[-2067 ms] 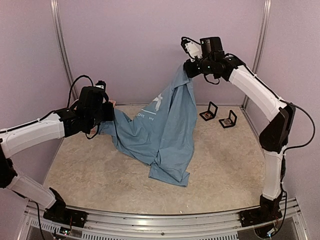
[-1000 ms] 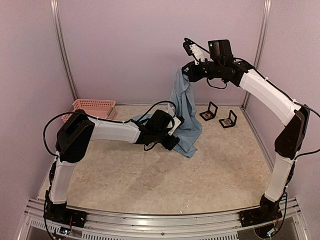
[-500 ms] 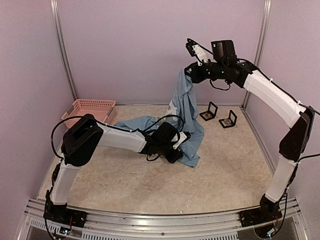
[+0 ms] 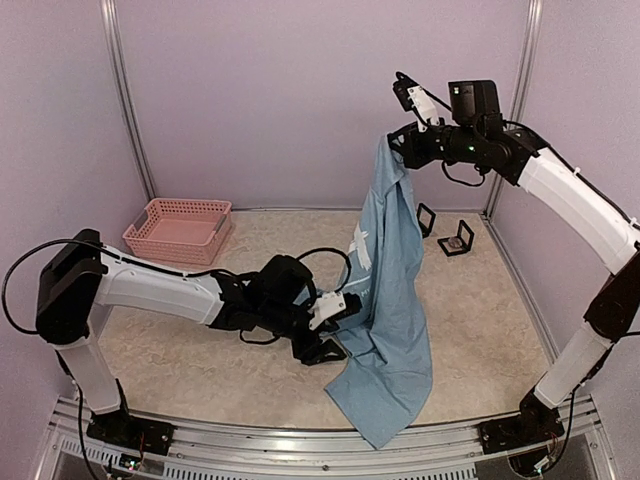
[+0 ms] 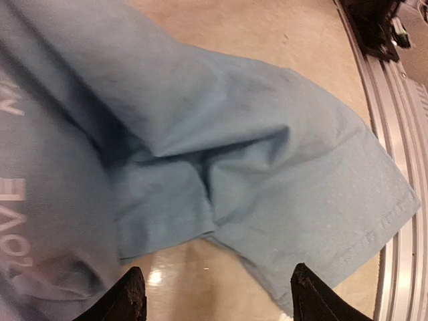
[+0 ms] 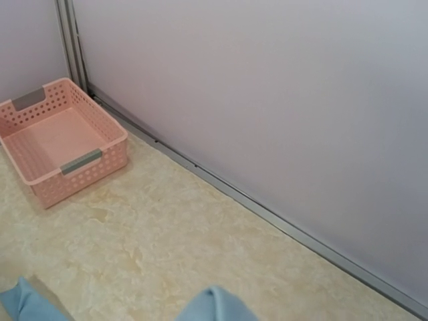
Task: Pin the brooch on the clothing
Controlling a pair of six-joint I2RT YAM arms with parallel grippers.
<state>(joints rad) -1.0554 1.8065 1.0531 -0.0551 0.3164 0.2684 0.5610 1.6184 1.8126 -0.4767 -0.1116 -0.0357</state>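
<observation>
The clothing [image 4: 395, 300], a light blue T-shirt with white lettering, hangs from my right gripper [image 4: 398, 150], which is shut on its top edge high at the back right. The lower end trails onto the table near the front rail. In the right wrist view only a fold of the clothing [image 6: 214, 306] pokes up at the bottom edge; the fingers are hidden. My left gripper [image 4: 338, 330] is low at the shirt's left edge. In the left wrist view the left gripper [image 5: 217, 301] is open over bare table, the hem [image 5: 287, 200] just beyond it. I cannot make out the brooch.
Two small open black boxes [image 4: 425, 220] [image 4: 458, 240] stand at the back right, behind the hanging shirt. A pink plastic basket [image 4: 180, 228] [image 6: 57, 137] sits at the back left by the wall. The metal front rail [image 5: 401, 134] lies close to the hem.
The right arm has shifted only a little to the right, and the shirt now hangs long and reaches the front rail. The left gripper has pulled back towards the front and is open but closing.
</observation>
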